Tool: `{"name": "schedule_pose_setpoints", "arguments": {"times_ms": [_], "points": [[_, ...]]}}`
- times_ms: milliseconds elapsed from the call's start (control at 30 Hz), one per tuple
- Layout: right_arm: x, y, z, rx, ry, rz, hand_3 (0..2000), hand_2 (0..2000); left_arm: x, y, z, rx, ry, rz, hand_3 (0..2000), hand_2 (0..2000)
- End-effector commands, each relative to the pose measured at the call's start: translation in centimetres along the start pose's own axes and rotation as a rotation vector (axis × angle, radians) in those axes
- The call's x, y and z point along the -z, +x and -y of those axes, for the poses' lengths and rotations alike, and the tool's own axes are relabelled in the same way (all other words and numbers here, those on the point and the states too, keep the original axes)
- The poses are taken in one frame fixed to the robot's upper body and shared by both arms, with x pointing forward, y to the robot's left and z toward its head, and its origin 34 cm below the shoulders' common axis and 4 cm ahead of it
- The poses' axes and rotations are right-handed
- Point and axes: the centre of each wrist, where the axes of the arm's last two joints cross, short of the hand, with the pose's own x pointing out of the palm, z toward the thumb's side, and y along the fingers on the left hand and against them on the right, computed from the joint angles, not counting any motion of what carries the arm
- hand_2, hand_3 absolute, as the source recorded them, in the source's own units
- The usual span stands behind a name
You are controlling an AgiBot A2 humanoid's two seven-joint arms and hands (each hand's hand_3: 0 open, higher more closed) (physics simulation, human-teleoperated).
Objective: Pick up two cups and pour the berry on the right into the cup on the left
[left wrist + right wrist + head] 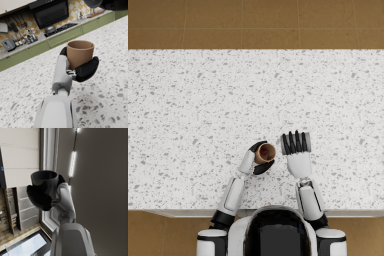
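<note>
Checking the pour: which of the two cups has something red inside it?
The brown cup in the left hand; the head view shows red inside it. The dark cup held by the right hand is tipped, and its inside is not visible.

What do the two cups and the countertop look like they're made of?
The brown cup in the left hand looks like matte unglazed clay or plastic: even tan, no gloss. The dark cup in the right hand looks smooth, perhaps glazed ceramic or plastic, with a soft sheen at the rim. The countertop looks like speckled white terrazzo or stone.
</note>
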Motion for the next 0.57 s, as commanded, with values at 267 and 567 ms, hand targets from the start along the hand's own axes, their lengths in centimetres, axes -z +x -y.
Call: {"name": "schedule_pose_setpoints", "arguments": {"times_ms": [267, 567], "points": [[-0.25, 0.41, -0.44, -0.024, -0.017, -0.003, 1280, 2000, 0.02, -0.02, 0.38, -0.002, -0.001, 0.000, 1280, 2000], [-0.27, 0.43, -0.46, -0.023, -0.018, -0.003, 1280, 2000, 0.02, -0.02, 0.41, -0.002, -0.001, 0.000, 1280, 2000]]}}
